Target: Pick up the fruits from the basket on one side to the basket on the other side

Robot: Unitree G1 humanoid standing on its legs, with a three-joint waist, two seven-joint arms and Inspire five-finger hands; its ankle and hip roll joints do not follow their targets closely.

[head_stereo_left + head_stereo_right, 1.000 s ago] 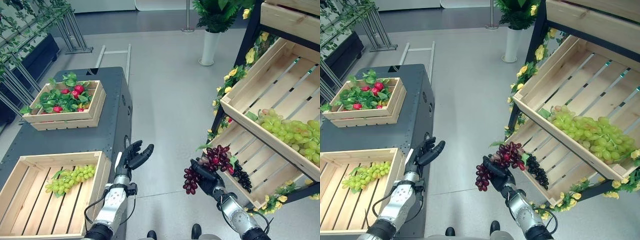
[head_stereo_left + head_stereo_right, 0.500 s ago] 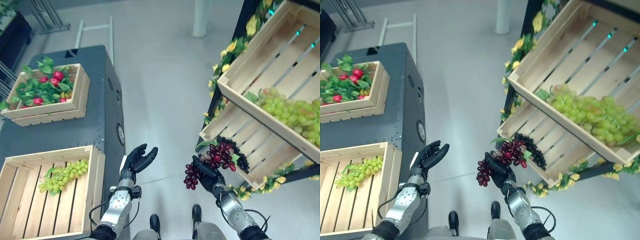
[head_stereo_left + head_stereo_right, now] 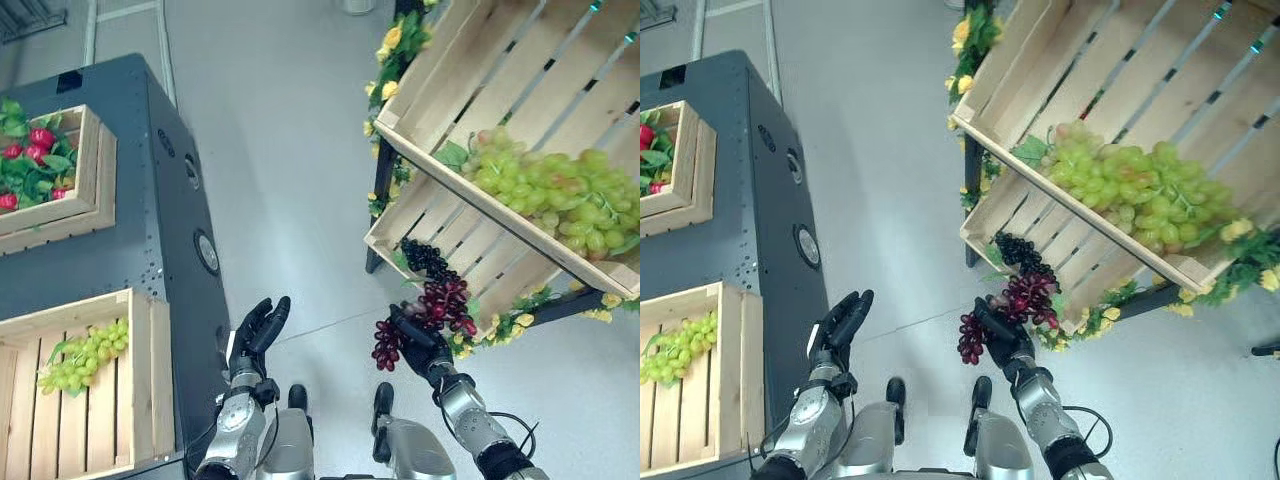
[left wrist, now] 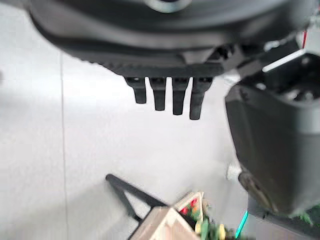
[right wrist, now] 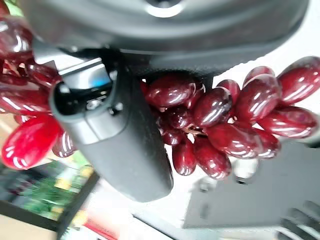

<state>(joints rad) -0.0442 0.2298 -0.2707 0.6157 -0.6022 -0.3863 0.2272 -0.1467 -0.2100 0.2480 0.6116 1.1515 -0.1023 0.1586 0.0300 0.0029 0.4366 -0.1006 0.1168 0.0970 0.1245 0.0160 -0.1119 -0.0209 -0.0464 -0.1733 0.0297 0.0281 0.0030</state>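
My right hand (image 3: 420,348) is shut on a bunch of dark red grapes (image 3: 438,308), held just in front of the lower slatted crate (image 3: 430,225) on the right-hand rack. In the right wrist view the red grapes (image 5: 220,115) lie against the palm with the thumb (image 5: 125,150) across them. A black grape bunch (image 3: 425,260) lies in that lower crate. Green grapes (image 3: 540,190) fill the upper crate (image 3: 470,60). My left hand (image 3: 255,335) is raised with straight fingers (image 4: 170,97) and holds nothing. On the dark table a wooden crate (image 3: 155,380) holds a green grape bunch (image 3: 85,355).
A second crate (image 3: 85,195) with red fruit and green leaves (image 3: 30,160) stands at the far end of the dark table (image 3: 130,240). Yellow flowers (image 3: 385,45) trim the rack's frame. Bare grey floor lies between the table and the rack.
The camera has tilted and shifted, so the whole scene slid left and up. My right hand still holds the red grapes, now closer to the lower crate. The left hand stays open.
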